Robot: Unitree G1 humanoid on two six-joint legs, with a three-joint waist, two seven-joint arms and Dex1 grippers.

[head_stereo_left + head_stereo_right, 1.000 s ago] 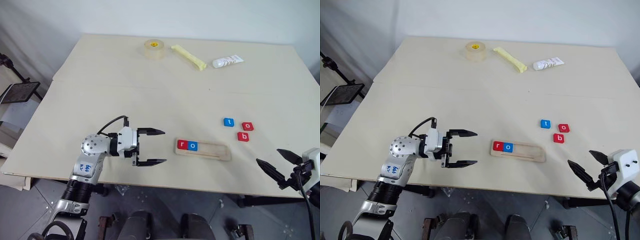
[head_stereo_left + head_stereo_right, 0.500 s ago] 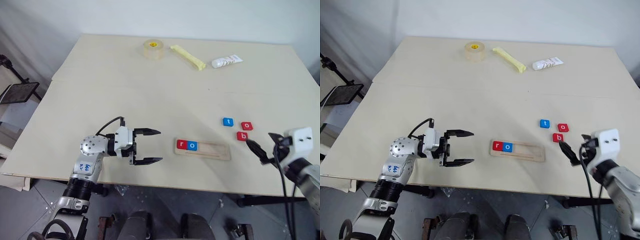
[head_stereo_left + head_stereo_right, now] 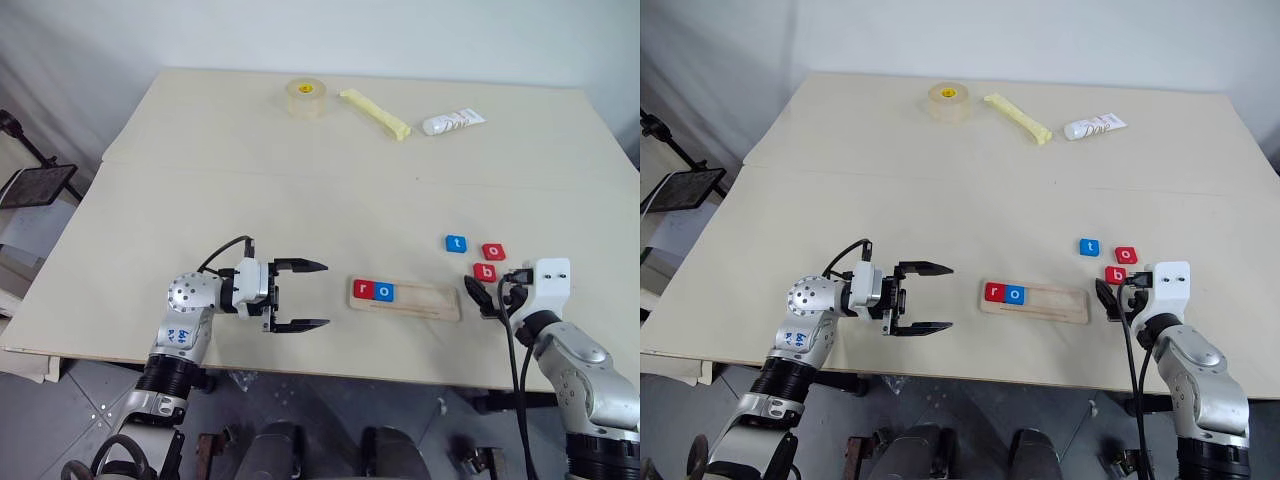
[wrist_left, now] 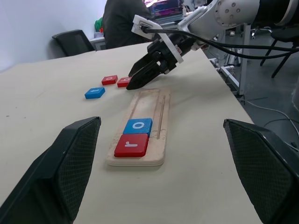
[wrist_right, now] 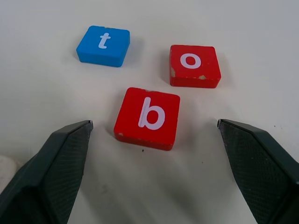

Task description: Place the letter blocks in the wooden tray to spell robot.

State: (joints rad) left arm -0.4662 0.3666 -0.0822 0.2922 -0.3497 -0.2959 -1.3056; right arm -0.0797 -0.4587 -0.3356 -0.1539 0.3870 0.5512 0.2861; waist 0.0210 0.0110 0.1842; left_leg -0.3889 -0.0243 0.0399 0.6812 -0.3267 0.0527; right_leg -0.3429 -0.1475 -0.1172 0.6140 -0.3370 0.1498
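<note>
The right gripper (image 5: 152,140) is standing wide open and empty, its fingers flanking the red b block (image 5: 147,117) without touching it. Just beyond are lying the blue t block (image 5: 103,45) and a red o block (image 5: 194,65), all three apart from each other on the bare tabletop. The left gripper (image 3: 303,295) is also spreading wide, holding nothing, pointing level toward the wooden tray (image 3: 425,301). The tray is lying near the table's front edge, carrying a red r block (image 4: 132,144) and a blue o block (image 4: 138,125) side by side at its left end. That is making five blocks: two seated, three loose.

The pale table (image 3: 250,180) is bearing, at its far side, one tape roll (image 3: 306,97), one yellow stick (image 3: 376,113) and one white tube (image 3: 452,122). Grey floor is showing below the table's front edge.
</note>
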